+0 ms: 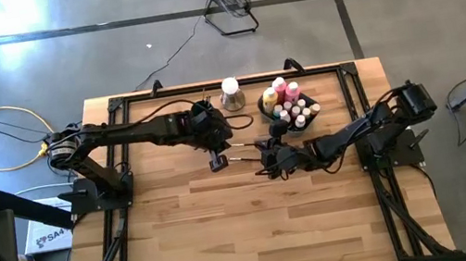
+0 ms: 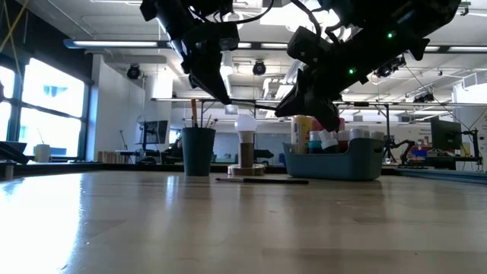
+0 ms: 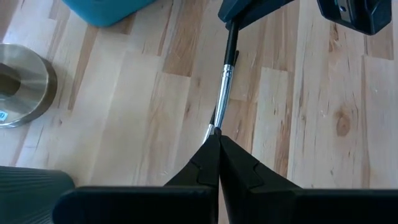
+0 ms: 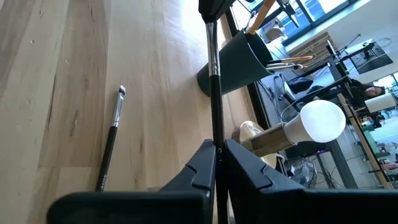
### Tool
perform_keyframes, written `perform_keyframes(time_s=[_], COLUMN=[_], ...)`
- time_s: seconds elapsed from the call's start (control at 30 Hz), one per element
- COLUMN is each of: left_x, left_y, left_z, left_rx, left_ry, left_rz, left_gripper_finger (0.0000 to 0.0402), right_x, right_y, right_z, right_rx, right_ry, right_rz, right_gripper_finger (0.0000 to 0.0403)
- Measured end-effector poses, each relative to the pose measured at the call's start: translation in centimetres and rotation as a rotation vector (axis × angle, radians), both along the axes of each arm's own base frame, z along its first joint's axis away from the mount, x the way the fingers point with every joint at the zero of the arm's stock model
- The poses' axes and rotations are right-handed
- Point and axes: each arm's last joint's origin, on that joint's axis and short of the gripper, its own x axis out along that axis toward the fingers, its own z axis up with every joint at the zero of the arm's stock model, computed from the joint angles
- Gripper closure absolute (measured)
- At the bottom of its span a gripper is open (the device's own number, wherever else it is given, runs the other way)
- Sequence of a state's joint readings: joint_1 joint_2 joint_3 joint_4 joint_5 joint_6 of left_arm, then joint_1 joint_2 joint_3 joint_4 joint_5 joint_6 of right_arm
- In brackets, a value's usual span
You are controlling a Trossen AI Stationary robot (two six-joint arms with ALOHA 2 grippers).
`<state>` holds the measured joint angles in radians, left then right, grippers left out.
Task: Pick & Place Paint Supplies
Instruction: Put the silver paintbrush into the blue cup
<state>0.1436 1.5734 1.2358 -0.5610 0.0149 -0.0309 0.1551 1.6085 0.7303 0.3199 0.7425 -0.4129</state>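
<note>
Both grippers pinch one brush (image 3: 225, 93) in mid-air.
Left gripper (image 3: 217, 140), right gripper (image 4: 217, 149) shut on opposite ends; right wrist view shows second brush (image 4: 111, 144) lying on table (image 1: 258, 229).

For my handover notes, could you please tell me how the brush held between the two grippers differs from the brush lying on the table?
The held brush is off the table, gripped at one end by the left gripper and at the other by the right gripper; the lying brush rests flat on the wood, untouched. The held brush spans the gap between the grippers; the lying brush sits apart from both. Both are thin, dark-handled, with metal ferrules.

Overhead, table-level and two close wrist cameras share one brush (image 3: 224, 93).
</note>
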Motion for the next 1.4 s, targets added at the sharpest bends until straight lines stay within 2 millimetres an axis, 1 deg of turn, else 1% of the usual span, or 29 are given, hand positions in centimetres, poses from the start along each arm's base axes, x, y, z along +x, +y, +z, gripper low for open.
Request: perform_keyframes(time_s=[0.17,0.27,0.37,0.57,0.7,0.9,1.0,1.07,1.2,1.3,1.33,1.4], left_x=[0.0,0.0,0.0,0.1,-0.2,-1.2,-1.2,-1.1,-0.7,-1.2,-1.7,-3.0], left_y=[0.0,0.0,0.0,0.1,0.1,-0.1,0.0,0.1,0.1,0.1,0.1,-0.1], left_z=[0.0,0.0,0.1,0.9,2.0,4.3,5.0,5.1,4.9,5.5,5.9,6.0], left_rx=[0.012,0.033,0.033,0.073,0.07,0.036,0.03,0.055,0.108,0.186,0.208,0.223], left_ry=[0.0,0.003,0.004,0.003,0.049,0.153,0.144,0.137,0.083,-0.005,-0.048,-0.09], left_rz=[-0.011,-0.038,-0.042,-0.053,-0.051,-0.019,0.032,0.023,-0.023,-0.036,-0.029,-0.026], left_gripper_finger=[0.04,0.039,0.0365,0.0295,0.0269,0.0263,0.0263,0.0263,0.0263,0.0263,0.0263,0.0263], right_x=[0.0,0.0,0.0,0.0,0.0,0.0,0.0,0.0,0.0,0.0,0.0,0.0], right_y=[0.0,0.0,0.0,-0.1,-0.1,-0.1,-0.1,-0.1,0.0,0.0,0.0,0.0], right_z=[0.0,0.0,0.1,0.1,0.1,0.1,0.1,0.1,0.1,0.1,0.1,0.1], right_rx=[0.0,-0.001,-0.004,-0.005,-0.006,-0.005,-0.005,-0.004,0.02,0.032,0.036,0.046], right_ry=[-0.001,-0.004,-0.008,-0.012,-0.012,-0.011,-0.01,-0.011,-0.022,-0.022,-0.025,-0.032], right_rz=[-0.001,-0.003,-0.01,-0.016,-0.017,-0.015,-0.015,-0.015,-0.011,0.001,-0.001,-0.004], right_gripper_finger=[0.039,0.0388,0.039,0.0389,0.039,0.039,0.039,0.0389,0.039,0.039,0.039,0.039])
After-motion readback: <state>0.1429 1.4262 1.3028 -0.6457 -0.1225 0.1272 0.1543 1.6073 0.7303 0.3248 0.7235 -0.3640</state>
